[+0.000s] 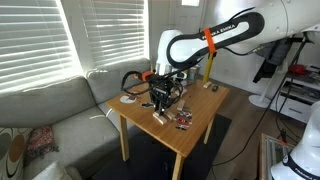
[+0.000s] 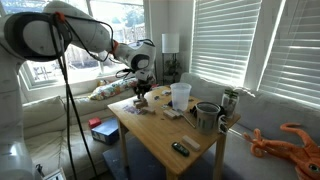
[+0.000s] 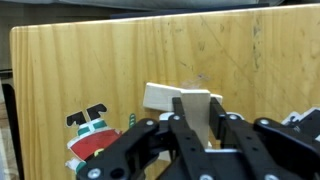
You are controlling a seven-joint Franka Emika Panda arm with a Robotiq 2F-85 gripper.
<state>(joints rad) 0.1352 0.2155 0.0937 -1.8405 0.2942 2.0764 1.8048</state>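
In the wrist view my gripper [image 3: 198, 112] is shut on a pale wooden block [image 3: 198, 105], held upright between the two fingers above the wooden table [image 3: 120, 70]. A second pale wooden block [image 3: 160, 97] lies on the table just behind and to the left of the held one. A small red and green toy figure [image 3: 92, 135] lies to the left. In both exterior views the gripper [image 1: 161, 96] [image 2: 140, 90] hangs low over the table near one end. A pale block [image 1: 158, 117] lies on the table just below it.
On the table [image 2: 160, 135] stand a clear plastic cup [image 2: 180, 95], a metal mug [image 2: 207, 116], a glass jar with a green plant [image 2: 230, 101] and a dark remote [image 2: 180, 148]. A grey couch [image 1: 50, 110] is beside it. An orange plush octopus [image 2: 290, 140] lies on the couch.
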